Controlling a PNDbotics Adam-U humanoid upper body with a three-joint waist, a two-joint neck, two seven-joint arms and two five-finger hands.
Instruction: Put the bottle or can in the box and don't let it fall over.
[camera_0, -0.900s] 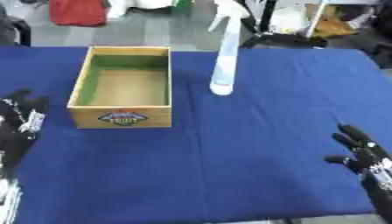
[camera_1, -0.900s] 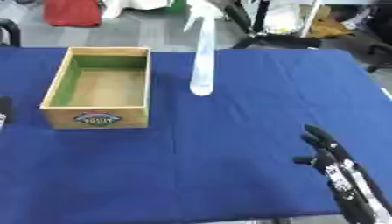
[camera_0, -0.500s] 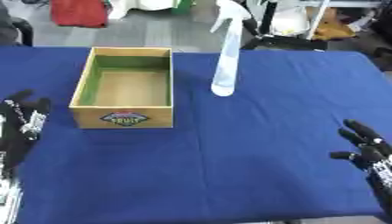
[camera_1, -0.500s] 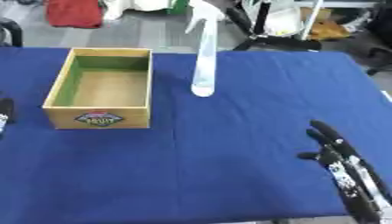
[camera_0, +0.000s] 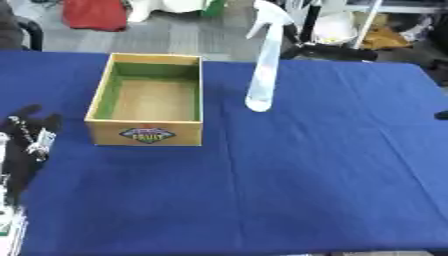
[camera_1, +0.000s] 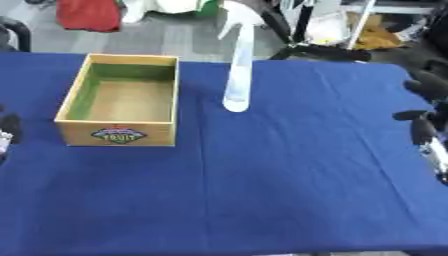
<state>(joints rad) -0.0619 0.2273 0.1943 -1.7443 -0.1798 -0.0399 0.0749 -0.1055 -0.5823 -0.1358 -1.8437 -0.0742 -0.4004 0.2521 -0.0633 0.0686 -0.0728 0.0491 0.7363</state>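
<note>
A tall clear spray bottle (camera_0: 262, 65) with a white trigger head stands upright on the blue table, just right of the wooden box (camera_0: 149, 134). The box is open-topped, green inside, with a fruit label on its front wall, and nothing lies in it. My left hand (camera_0: 26, 145) rests open at the table's left edge, fingers up, well left of the box. My right hand (camera_1: 426, 105) is at the right edge with fingers spread, far right of the bottle and level with it. Neither hand touches anything.
The blue cloth (camera_0: 306, 175) covers the whole table. Beyond the far edge lie a red bag (camera_0: 92, 12), white items and black stands on the floor.
My right hand has moved up along the right edge, from the lower right corner to mid-height. The bottle and box have stayed in place; the view has shifted slightly.
</note>
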